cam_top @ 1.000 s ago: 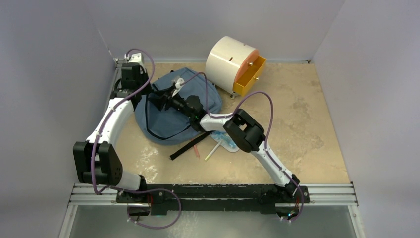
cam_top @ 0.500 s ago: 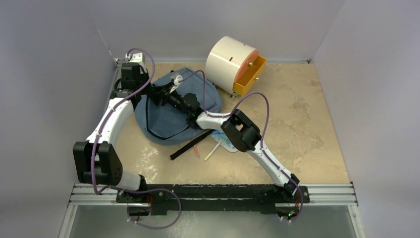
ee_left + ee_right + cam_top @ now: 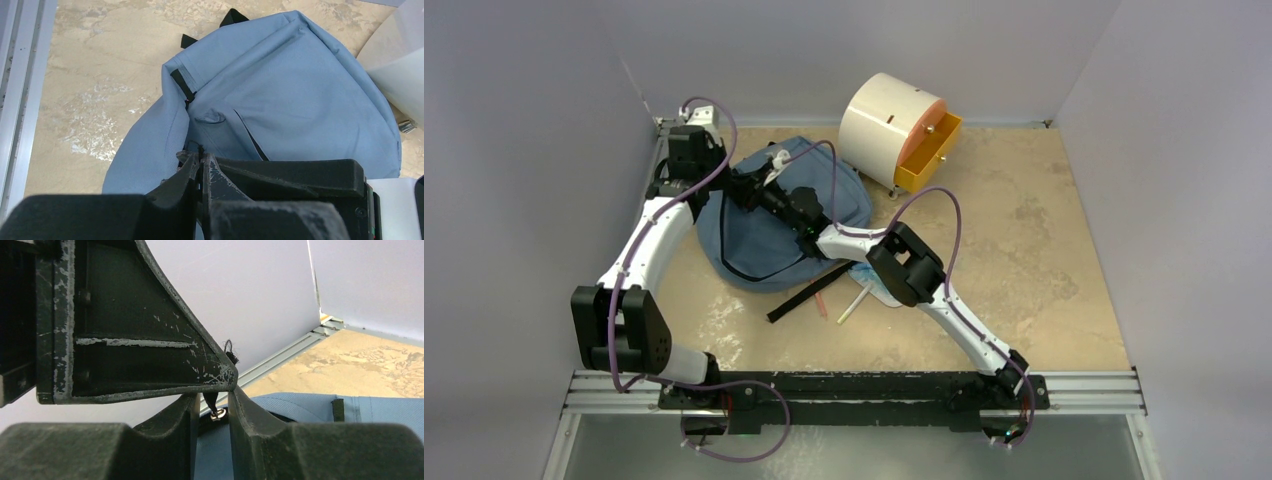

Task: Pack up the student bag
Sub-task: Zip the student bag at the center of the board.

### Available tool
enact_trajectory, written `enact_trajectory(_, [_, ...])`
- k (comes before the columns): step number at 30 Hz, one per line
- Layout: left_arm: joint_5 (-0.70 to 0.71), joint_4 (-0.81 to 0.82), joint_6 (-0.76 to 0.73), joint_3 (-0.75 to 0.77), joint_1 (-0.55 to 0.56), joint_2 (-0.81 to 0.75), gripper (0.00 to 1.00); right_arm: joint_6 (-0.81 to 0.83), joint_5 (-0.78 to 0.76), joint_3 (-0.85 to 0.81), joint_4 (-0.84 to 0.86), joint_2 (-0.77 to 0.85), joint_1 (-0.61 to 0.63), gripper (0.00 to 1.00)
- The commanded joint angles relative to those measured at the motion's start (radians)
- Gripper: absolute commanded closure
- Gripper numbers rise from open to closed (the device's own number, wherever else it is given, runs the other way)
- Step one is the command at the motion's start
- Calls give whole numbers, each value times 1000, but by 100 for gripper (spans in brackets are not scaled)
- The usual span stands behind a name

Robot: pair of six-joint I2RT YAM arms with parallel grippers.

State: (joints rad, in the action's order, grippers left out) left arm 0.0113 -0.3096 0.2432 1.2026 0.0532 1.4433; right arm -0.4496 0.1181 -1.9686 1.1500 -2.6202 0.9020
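Light comes soft and even from overhead; my arms (image 3: pixel 659 230) lay only faint, soft-edged shadows on the table (image 3: pixel 1044 250). The top view is sharp throughout. At my left wrist the bag (image 3: pixel 300 90) is crisp, the cabinet (image 3: pixel 400 75) at the edge washed pale, my left fingers (image 3: pixel 260 175) dark and slightly soft. My right fingers (image 3: pixel 300 450) show near-black and blurred before a bright wall (image 3: pixel 250 300).

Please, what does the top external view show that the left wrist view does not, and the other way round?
Only the top external view shows the orange drawer and a pale pen-like stick on the table. Only the left wrist view shows a small fabric tab on the bag. Both show the student bag.
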Motion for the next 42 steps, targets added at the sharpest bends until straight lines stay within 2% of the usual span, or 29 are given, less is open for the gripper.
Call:
enact_trajectory(1, [-42, 54, 4, 47, 4, -44, 100, -21, -26, -66, 63, 2, 3, 71])
enact_trajectory(4, [-41, 54, 7, 43, 4, -43, 100, -23, -33, -65, 72, 4, 2, 72])
enact_trajectory(6, [-42, 53, 9, 42, 4, -44, 100, -22, -39, -65, 73, 3, 3, 76])
enact_trajectory(11, [-49, 46, 10, 43, 4, -44, 100, -25, -47, -51, 86, 5, 3, 100])
enact_trajectory(15, [-50, 29, 16, 63, 4, -44, 99, -24, -51, -35, 90, 12, 3, 100])
enact_trajectory(17, [-34, 6, 29, 83, 4, -45, 85, -17, -53, -24, 90, 17, 2, 100])
enact_trajectory(19, [11, -29, 60, 102, 3, -53, 64, -14, -60, -13, 89, 24, 3, 100])
enact_trajectory(21, [66, -58, 96, 107, 2, -74, 47, -12, -61, -4, 85, 30, 2, 100])
enact_trajectory(22, [89, -70, 115, 106, 2, -88, 44, -11, -61, 0, 85, 33, 2, 100])
enact_trajectory(30, [189, -245, 175, 17, 2, -198, 42, -12, -54, -3, 27, 48, 1, 100])
enact_trajectory(36, [144, -247, 142, -116, 1, -275, 45, -51, -35, -62, -57, 34, 2, 100])
enact_trajectory(42, [153, -253, 113, -154, 1, -238, 47, -82, -32, -80, -80, 34, -2, 100])
